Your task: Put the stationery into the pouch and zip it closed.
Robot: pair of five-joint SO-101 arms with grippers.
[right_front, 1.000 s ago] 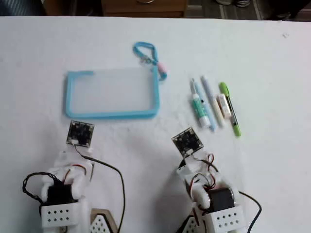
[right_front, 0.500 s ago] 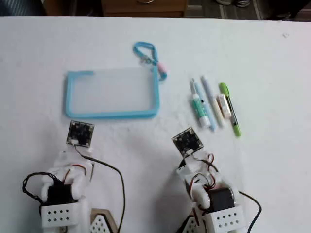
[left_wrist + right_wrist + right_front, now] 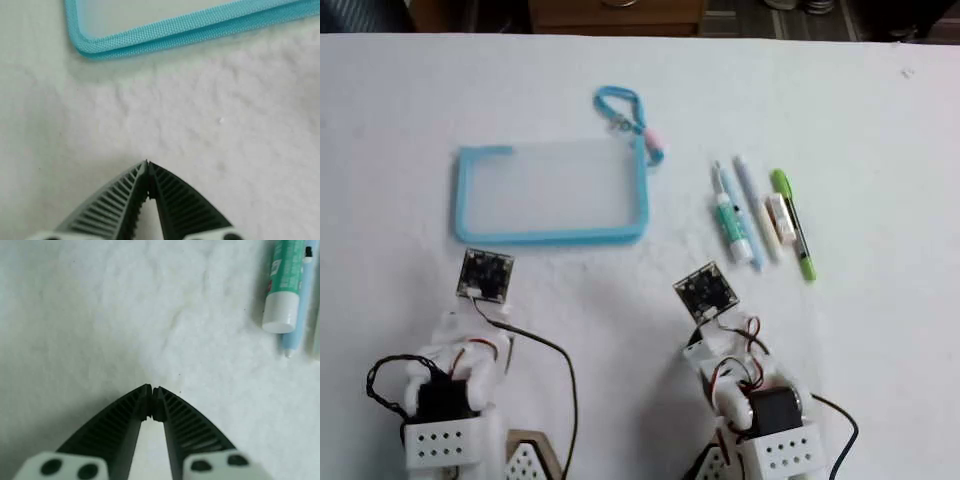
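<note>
Nothing has shifted in the last second: both my arms sit parked at the near edge of the surface (image 3: 860, 110). My left tool (image 3: 147, 167) is pressed together and empty, near the pouch (image 3: 552, 238). My right tool (image 3: 151, 392) is also together and empty, near the stationery (image 3: 731, 220), which lies in a row just right of the pouch. I judge the task not yet begun.

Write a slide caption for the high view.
Blue-rimmed pouch lies flat beside a row of stationery, with left arm and right arm at the table's near edge.
</note>
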